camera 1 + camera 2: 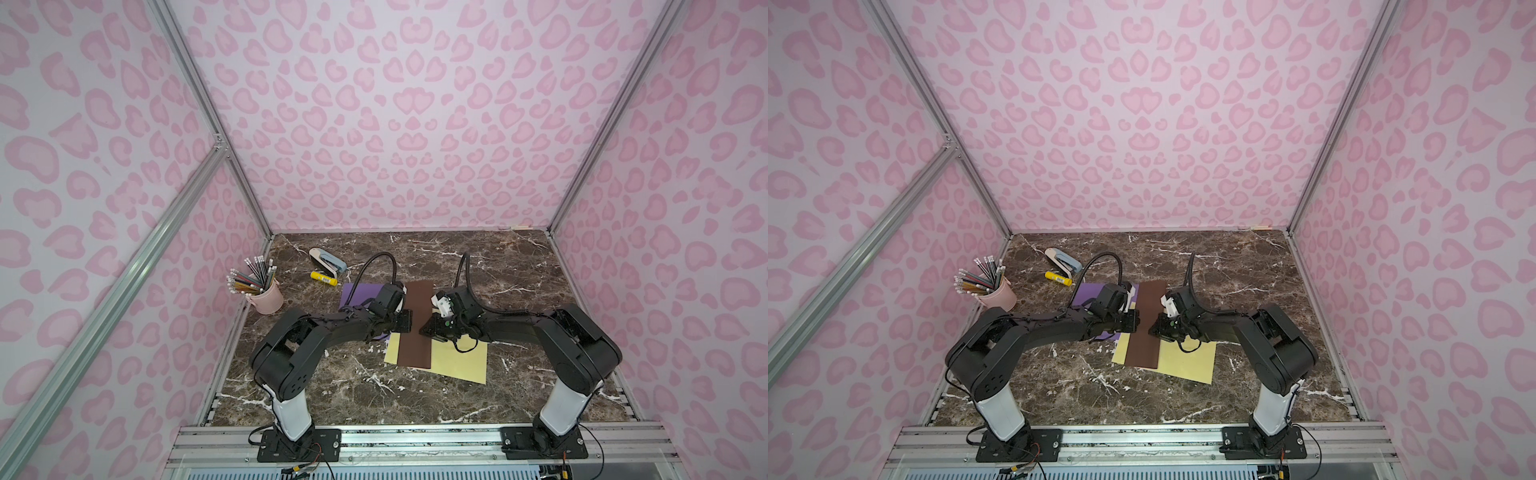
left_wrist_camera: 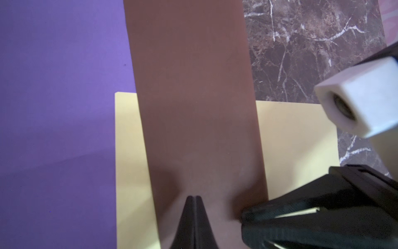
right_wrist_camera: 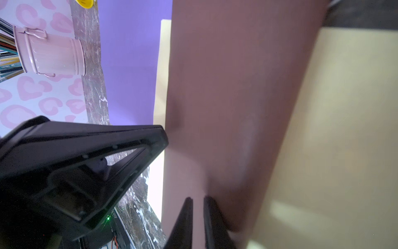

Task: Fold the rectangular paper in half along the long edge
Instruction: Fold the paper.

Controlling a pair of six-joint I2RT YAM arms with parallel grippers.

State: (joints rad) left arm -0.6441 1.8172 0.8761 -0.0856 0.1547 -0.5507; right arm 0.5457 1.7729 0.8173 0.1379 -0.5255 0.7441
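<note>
Three papers are lying on the table [image 1: 540, 270]: one brown strip [image 1: 415, 349], one purple sheet [image 1: 357, 295], one yellow sheet [image 1: 457, 361]. There is also one cup [image 1: 266, 300], one stapler [image 1: 328, 259] and one tube [image 1: 323, 278]. The strip is lying mid-table across the yellow sheet, its long axis running near-to-far. The left gripper [image 2: 194, 197], fully closed, is pressing on it. The right gripper [image 3: 197, 199], narrowly parted, is flanking it, hold unclear.

Open marble [image 1: 519, 266] right; cup [image 1: 268, 297], stapler [image 1: 328, 259] far left.
</note>
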